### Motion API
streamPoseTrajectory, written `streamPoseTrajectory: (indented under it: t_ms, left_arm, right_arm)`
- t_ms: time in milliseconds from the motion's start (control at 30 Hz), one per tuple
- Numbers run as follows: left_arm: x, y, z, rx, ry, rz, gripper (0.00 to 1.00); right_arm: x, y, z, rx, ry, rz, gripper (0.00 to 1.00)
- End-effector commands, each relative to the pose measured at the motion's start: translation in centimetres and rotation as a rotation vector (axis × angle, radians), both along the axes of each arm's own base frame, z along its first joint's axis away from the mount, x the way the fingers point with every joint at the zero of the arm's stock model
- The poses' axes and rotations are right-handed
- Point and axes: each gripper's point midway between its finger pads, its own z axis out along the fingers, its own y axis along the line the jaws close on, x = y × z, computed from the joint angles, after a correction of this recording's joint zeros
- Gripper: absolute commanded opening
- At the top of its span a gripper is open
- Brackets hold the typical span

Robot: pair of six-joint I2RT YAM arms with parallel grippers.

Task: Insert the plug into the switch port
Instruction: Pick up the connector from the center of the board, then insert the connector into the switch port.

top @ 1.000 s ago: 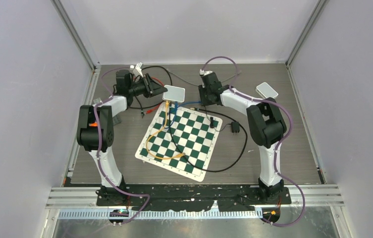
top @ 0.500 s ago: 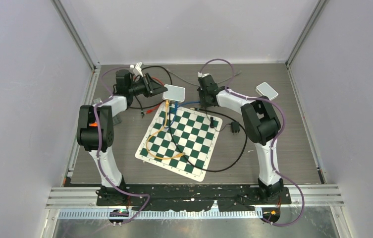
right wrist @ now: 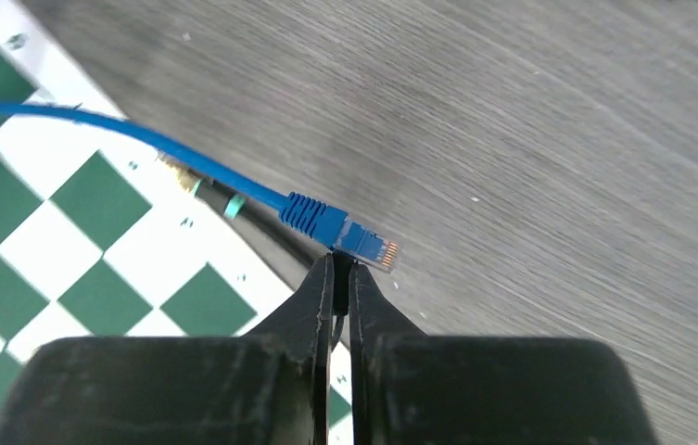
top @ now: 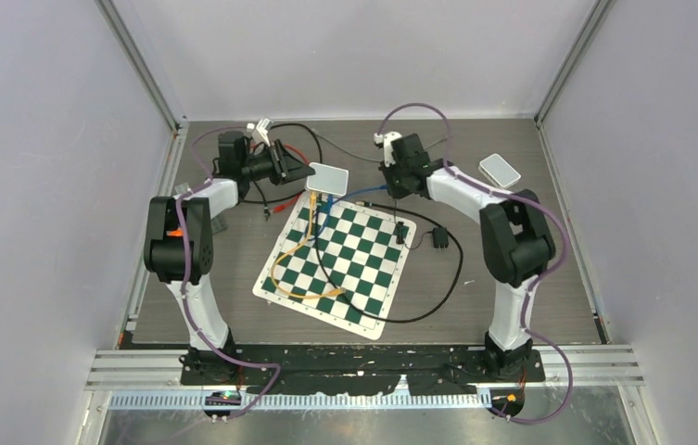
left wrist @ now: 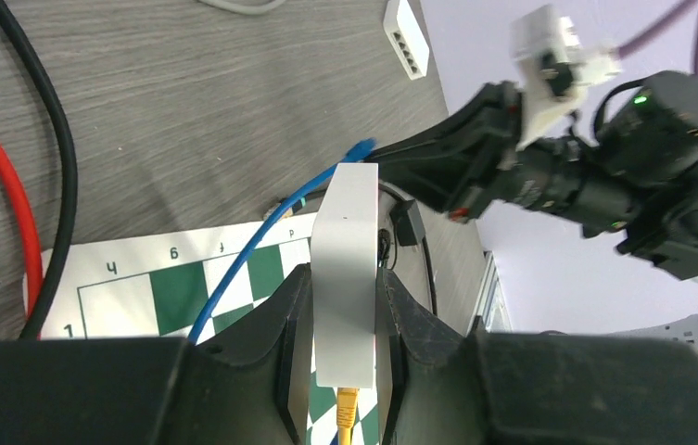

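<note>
My left gripper (left wrist: 345, 306) is shut on the white switch (left wrist: 346, 250), holding it nearly flat above the chessboard's far corner (top: 329, 177). A yellow plug (left wrist: 348, 408) sits in the switch's near side. The blue plug (right wrist: 361, 243), gold contacts showing, is up in the air at the end of its blue cable (right wrist: 141, 139). My right gripper (right wrist: 341, 264) is shut, its tips right against the plug's near side; the plug is not between them. In the top view the right gripper (top: 391, 191) hangs just right of the switch.
A green-and-white chessboard (top: 336, 264) lies mid-table with yellow and black cables looped over it. A black adapter (top: 438, 239) lies off its right edge. A second white box (top: 499, 169) rests at the far right. Red and black cables (left wrist: 20, 185) run near the left arm.
The right gripper's jaws have closed from partly open to shut, and the right arm moved a little to the right. The left gripper and the switch stayed put.
</note>
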Motion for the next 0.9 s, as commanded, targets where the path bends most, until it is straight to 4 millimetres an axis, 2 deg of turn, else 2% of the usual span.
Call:
streamPoseTrajectory:
  t_ms: [0,33,200,267,400,467,533,567,700,867]
  left_arm:
    - [-1.2,-1.1,4.1,-0.017,-0.101,-0.097,0.0]
    - [-1.5,-1.2,4.2,-0.017,-0.102,-0.11,0.0]
    - [-3.7,-2.5,5.3,-0.028,-0.091,-0.222,0.0]
    - [-4.2,-2.7,5.3,-0.011,-0.088,-0.234,0.0]
    - [-4.6,-2.7,5.3,0.025,-0.086,-0.229,0.0]
    - [-4.8,-3.1,5.4,0.021,-0.09,-0.243,0.0]
    - [-5.0,-3.5,5.6,0.022,-0.095,-0.257,0.0]
    - [-5.1,-3.8,5.7,0.019,-0.096,-0.266,0.0]
    - [-5.5,-4.4,5.8,-0.004,-0.084,-0.307,0.0]
    - [-6.2,-4.8,5.4,-0.012,-0.041,-0.334,0.0]
  right_arm:
    - [-1.1,0.2,6.7,0.083,-0.139,0.251,0.05]
    - [-1.6,0.0,6.3,0.078,-0.131,0.28,0.05]
    - [-3.2,0.5,7.1,0.067,-0.159,0.477,0.05]
    - [-4.1,0.5,6.6,0.074,-0.117,0.54,0.05]
    - [-4.8,-1.0,5.2,0.042,0.014,0.542,0.05]
    - [-5.3,-0.9,5.2,0.058,0.023,0.572,0.05]
    - [-5.9,0.0,5.8,0.104,-0.017,0.626,0.05]
    - [-6.4,0.8,6.9,0.141,-0.049,0.662,0.05]
    - [-7.7,3.0,9.2,0.215,-0.154,0.769,0.05]
    - [-9.4,5.5,9.5,0.256,-0.187,0.876,0.05]
